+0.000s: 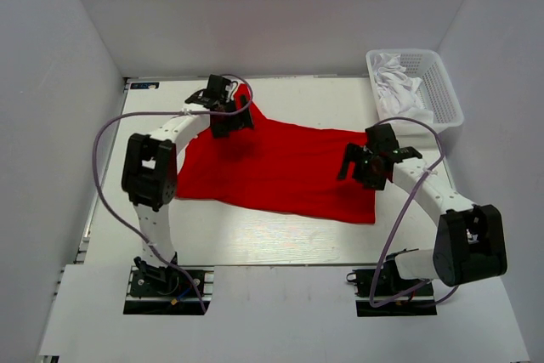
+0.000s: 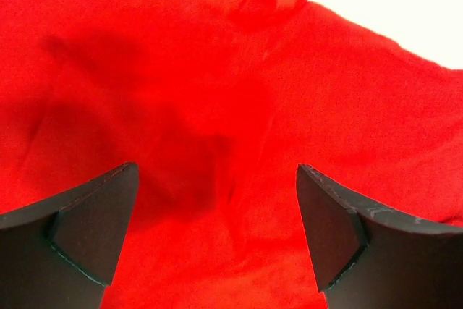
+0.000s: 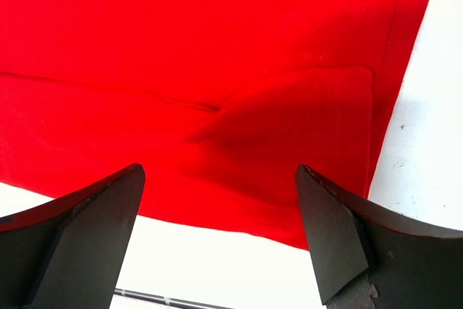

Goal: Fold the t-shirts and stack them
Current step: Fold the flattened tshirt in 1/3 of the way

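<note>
A red t-shirt lies spread across the middle of the white table, partly folded, with a raised bit at its far left corner. My left gripper is open and empty above that far left part; red cloth fills its wrist view. My right gripper is open and empty over the shirt's right end, above a folded-over corner near the shirt's edge. More white t-shirts lie crumpled in the basket at the far right.
A white mesh basket stands at the table's far right corner. Purple cables loop off both arms. Bare table shows in front of the shirt, and in the right wrist view.
</note>
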